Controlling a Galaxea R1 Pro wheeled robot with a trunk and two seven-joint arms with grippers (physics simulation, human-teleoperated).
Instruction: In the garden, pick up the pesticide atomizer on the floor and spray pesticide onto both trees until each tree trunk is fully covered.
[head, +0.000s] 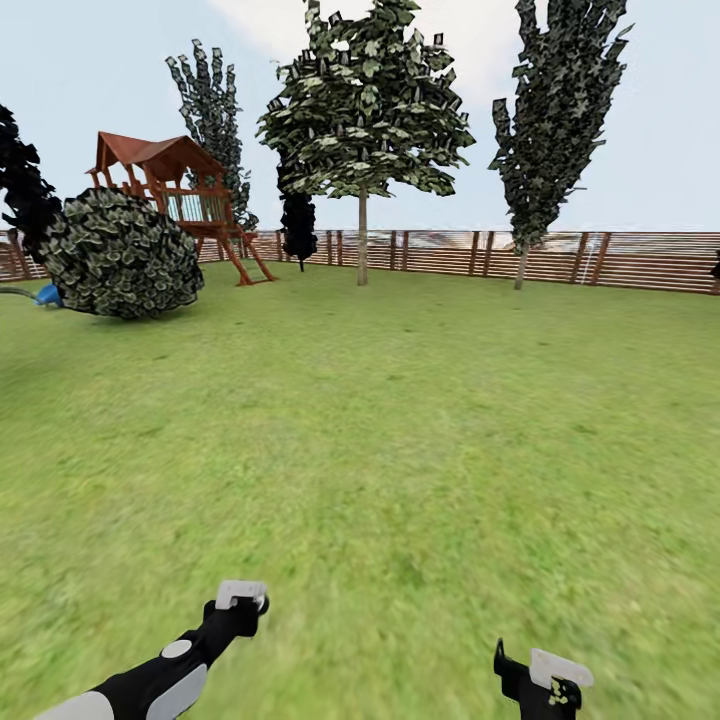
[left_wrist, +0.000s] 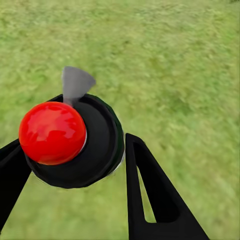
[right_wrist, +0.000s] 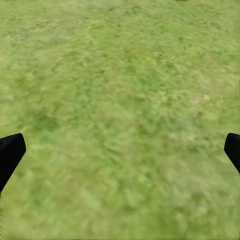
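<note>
While rolling over the grass lawn (head: 400, 430), left gripper (left_wrist: 75, 165) clamped on the pesticide atomizer (left_wrist: 70, 140), right gripper (right_wrist: 120, 150) spread wide, empty; broad-canopy tree (head: 362, 110) far ahead by the wooden fence (head: 620, 260).

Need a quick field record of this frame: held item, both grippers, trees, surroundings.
held item: atomizer, red top, black body, between left gripper fingers
left gripper: shut on atomizer
right gripper: open, nothing between fingers, above grass
trees: one broad tree with bare trunk far ahead by the fence
other: playset, round bush at left
</note>
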